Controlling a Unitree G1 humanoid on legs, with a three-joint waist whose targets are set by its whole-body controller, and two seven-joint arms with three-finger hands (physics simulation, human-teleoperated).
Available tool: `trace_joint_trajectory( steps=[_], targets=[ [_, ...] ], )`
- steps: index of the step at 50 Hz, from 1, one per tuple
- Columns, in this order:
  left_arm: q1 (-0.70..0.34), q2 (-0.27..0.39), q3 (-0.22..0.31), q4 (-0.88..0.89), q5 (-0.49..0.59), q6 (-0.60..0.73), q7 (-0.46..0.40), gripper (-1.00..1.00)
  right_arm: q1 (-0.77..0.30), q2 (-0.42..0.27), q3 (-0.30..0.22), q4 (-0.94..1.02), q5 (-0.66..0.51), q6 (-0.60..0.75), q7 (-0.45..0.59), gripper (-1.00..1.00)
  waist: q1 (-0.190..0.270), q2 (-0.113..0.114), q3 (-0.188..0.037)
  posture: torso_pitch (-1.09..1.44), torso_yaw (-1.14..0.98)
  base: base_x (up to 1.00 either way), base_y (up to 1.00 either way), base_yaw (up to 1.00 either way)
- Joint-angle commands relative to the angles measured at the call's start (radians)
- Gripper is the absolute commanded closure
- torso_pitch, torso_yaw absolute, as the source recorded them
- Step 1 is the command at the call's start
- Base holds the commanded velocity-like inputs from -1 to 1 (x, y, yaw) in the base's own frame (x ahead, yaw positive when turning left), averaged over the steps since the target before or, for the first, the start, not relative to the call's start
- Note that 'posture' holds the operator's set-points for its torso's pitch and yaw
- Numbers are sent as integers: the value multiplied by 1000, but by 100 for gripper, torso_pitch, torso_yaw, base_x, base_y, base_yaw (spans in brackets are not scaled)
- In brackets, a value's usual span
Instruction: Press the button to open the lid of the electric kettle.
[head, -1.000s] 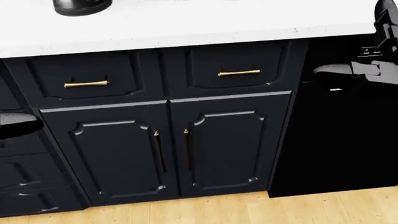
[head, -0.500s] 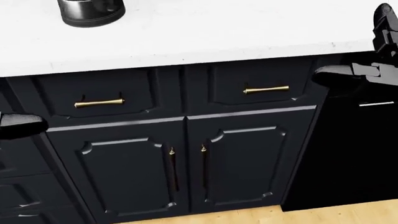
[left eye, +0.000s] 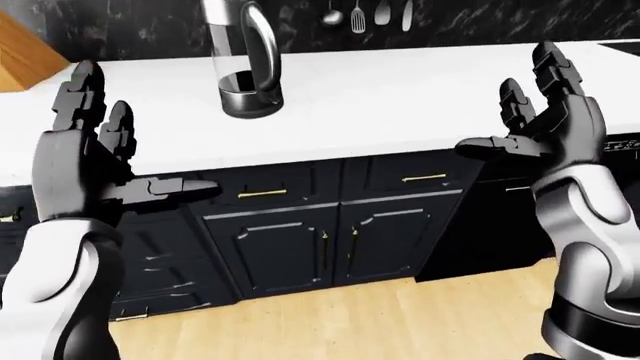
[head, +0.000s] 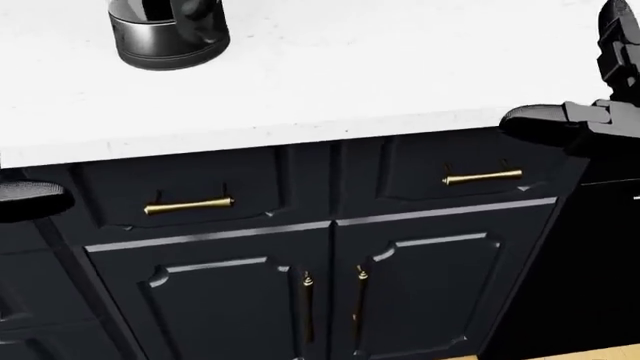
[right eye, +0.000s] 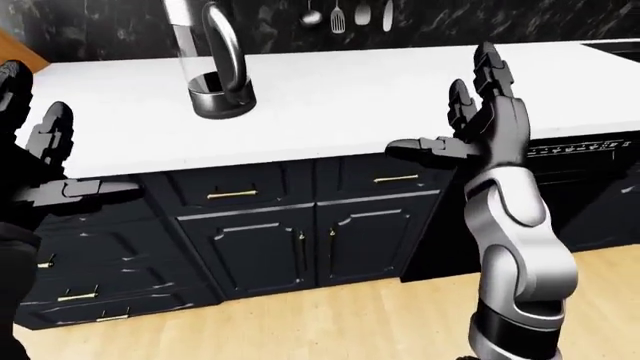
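The kettle (left eye: 243, 64) stands upright on the white counter (left eye: 400, 90), near its left end and well away from the near edge. The left hand (left eye: 85, 150) and right hand (left eye: 545, 112) are raised before the counter, fingers spread wide, holding nothing.

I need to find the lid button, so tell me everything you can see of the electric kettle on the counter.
The clear-bodied electric kettle with a dark metallic base stands upright on the white stone counter, toward the upper left of the left-eye view. A curved grey loop handle arcs down its right side. The kettle looks empty. The top is cut off by the frame, so lid and button are not visible. Neither hand touches it.
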Motion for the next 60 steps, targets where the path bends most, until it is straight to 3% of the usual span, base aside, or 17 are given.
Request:
trace_joint_trajectory(
  steps=[1,6,11,13,20,24,25,28,33,35,37,38,39,45,50,54,60],
  targets=[
    [-27,21,22,-25,4,-29,3,-100,-37,-13,-2,-38,2,-24,2,-100,5,-11,-27,0,0,20,20,0],
    [-34,25,24,-27,0,-21,7,-100,-42,-15,-4,-40,6,-17,-1,-100,-4,30,-18,0,0,20,19,0],
    [-39,26,24,-29,-4,-16,11,-100,-47,-20,-7,-43,12,-10,-3,-100,-16,136,-51,0,0,20,19,0],
    [-41,28,25,-29,-6,-15,12,-100,-50,-22,-8,-42,13,-10,-5,-100,-6,126,-20,0,0,20,19,0],
    [-33,26,24,-28,-6,-22,14,-100,-52,-26,-9,-48,20,-3,-7,-100,11,55,-17,0,0,20,20,0],
    [-32,27,24,-28,-6,-22,13,-100,-49,-26,-8,-51,21,-3,-8,-100,17,-24,-30,0,0,20,19,0],
    [-29,26,24,-27,-4,-25,12,-100,-49,-25,-7,-52,20,-3,-8,-100,7,11,-24,0,0,20,20,0],
    [-29,26,25,-28,-4,-25,12,-100,-49,-25,-7,-51,20,-5,-7,-100,2,-5,-30,0,0,20,20,0],
    [-24,24,27,-27,-3,-30,10,-100,-48,-24,-6,-51,19,-5,-7,-100,-6,41,-15,0,0,20,19,0],
    [-17,21,27,-22,0,-39,7,-100,-48,-24,-6,-53,18,-4,-7,-100,-11,79,-17,0,0,20,19,0],
    [-21,22,27,-23,-1,-35,8,-100,-48,-24,-6,-51,18,-5,-6,-100,-10,156,-43,0,0,20,19,0],
    [-22,23,27,-23,-2,-34,8,-100,-48,-24,-6,-50,16,-7,-6,-100,-3,108,-30,0,0,20,20,0],
    [-21,22,27,-22,-1,-36,8,-100,-48,-24,-5,-51,16,-6,-6,-100,-4,123,-22,0,0,20,20,0],
    [-24,23,26,-26,-1,-31,9,-100,-51,-24,-7,-51,18,-4,-8,-100,11,68,-20,0,0,20,20,0],
    [-34,30,29,-30,-7,-19,10,-100,-49,-23,-5,-49,17,-5,-9,-100,19,-17,-27,0,0,20,19,0],
    [-38,32,27,-32,-9,-14,13,-100,-49,-24,-6,-42,14,-10,-7,-100,3,1,-23,0,0,22,10,0],
    [-39,31,25,-34,-9,-12,15,-100,-49,-26,-7,-40,14,-11,-6,-100,-9,80,-9,0,0,23,5,0]
  ],
)
